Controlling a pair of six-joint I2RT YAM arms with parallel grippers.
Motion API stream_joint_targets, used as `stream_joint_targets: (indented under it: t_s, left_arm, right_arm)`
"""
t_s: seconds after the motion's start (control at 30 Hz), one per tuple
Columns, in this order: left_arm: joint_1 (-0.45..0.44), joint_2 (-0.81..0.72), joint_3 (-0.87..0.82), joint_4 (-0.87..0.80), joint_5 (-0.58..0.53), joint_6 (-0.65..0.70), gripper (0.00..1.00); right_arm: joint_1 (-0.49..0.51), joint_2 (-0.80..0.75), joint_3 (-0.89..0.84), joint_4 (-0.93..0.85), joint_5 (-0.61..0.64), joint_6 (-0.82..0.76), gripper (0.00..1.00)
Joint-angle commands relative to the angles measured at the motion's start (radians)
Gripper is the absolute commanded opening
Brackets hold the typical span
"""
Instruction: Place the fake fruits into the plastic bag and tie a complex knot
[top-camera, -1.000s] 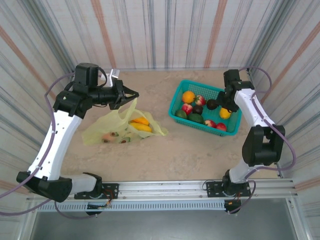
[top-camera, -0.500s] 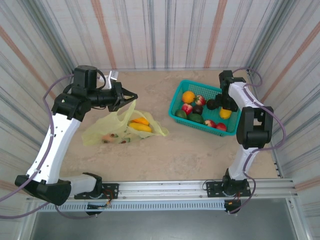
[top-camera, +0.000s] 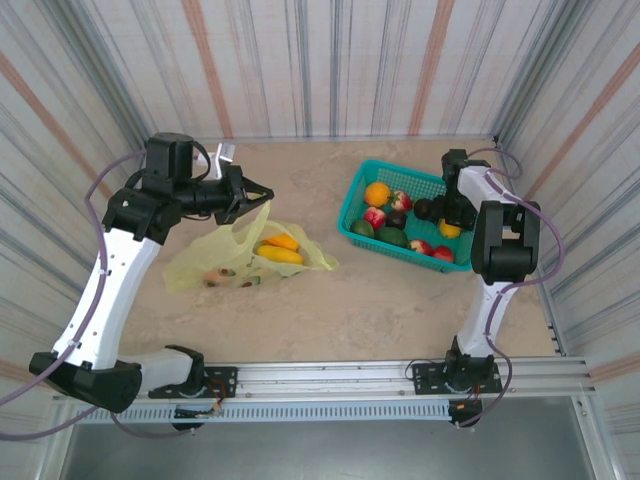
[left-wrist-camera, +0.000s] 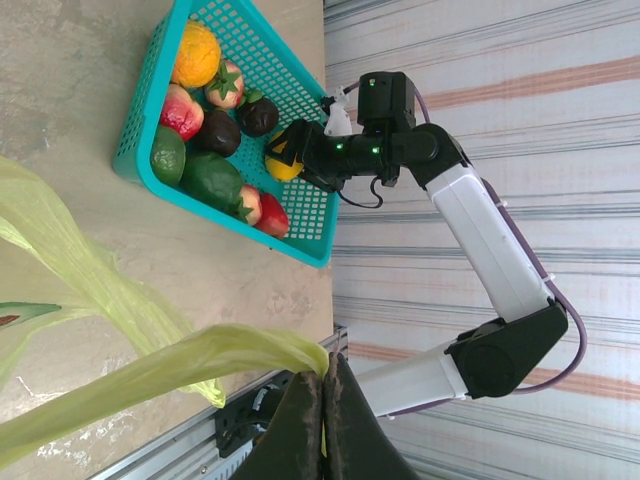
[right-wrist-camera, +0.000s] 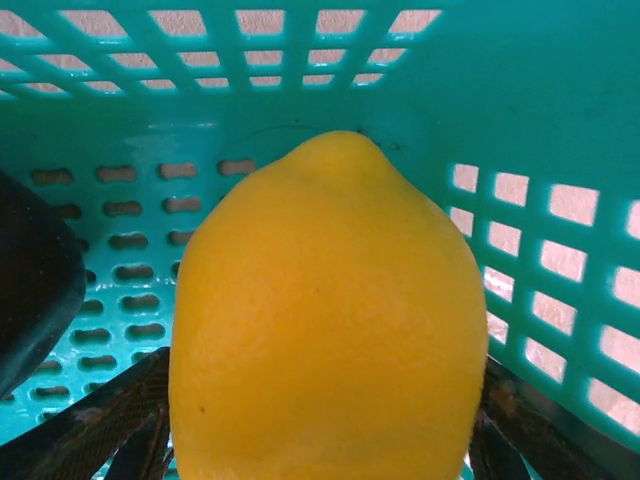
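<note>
Hemming the lemon (right-wrist-camera: 330, 320): teal basket wall (right-wrist-camera: 560, 100) and a dark fruit (right-wrist-camera: 30, 290).

The overhead camera is looking down from behind the arm bases (top-camera: 190, 372) over the table (top-camera: 380, 300). The left wrist camera is peering past the left claw (left-wrist-camera: 323, 362) toward the teal basket (left-wrist-camera: 140, 130) — also showing overhead — while the right is crowding a yellow fruit (right-wrist-camera: 325, 300) at the right claw (right-wrist-camera: 315, 430).

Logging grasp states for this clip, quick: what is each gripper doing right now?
Left gripper: shut, pinching the plastic bag by its handle strip.
Right gripper: around the yellow lemon; whether it grips cannot be told.
</note>
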Motion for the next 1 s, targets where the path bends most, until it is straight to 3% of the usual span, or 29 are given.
stream_joint_targets:
  t_s: [0.0, 0.3, 0.53, 0.77, 0.97]
  left_arm:
    - [0.006, -0.010, -0.002, 0.002, -0.018, 0.011, 0.00]
    - [0.007, 0.012, 0.029, -0.014, -0.026, 0.029, 0.00]
    - [0.007, 0.026, 0.040, -0.002, -0.015, 0.027, 0.00]
    - [0.015, 0.028, 0.049, -0.007, -0.011, 0.028, 0.00]
    - [0.033, 0.018, 0.047, -0.021, -0.009, 0.036, 0.00]
  right_arm:
    - [-0.004, 0.024, 0.024, 0.011, -0.024, 0.008, 0.70]
    - [-0.002, -0.058, 0.027, 0.028, 0.004, 0.011, 0.59]
    - [0.022, -0.151, 0.028, 0.022, 0.012, 0.056, 0.58]
    - [0.129, -0.308, 0.017, 0.015, 0.028, 0.111, 0.57]
    - [0.268, -0.409, 0.068, 0.028, -0.055, 0.115, 0.57]
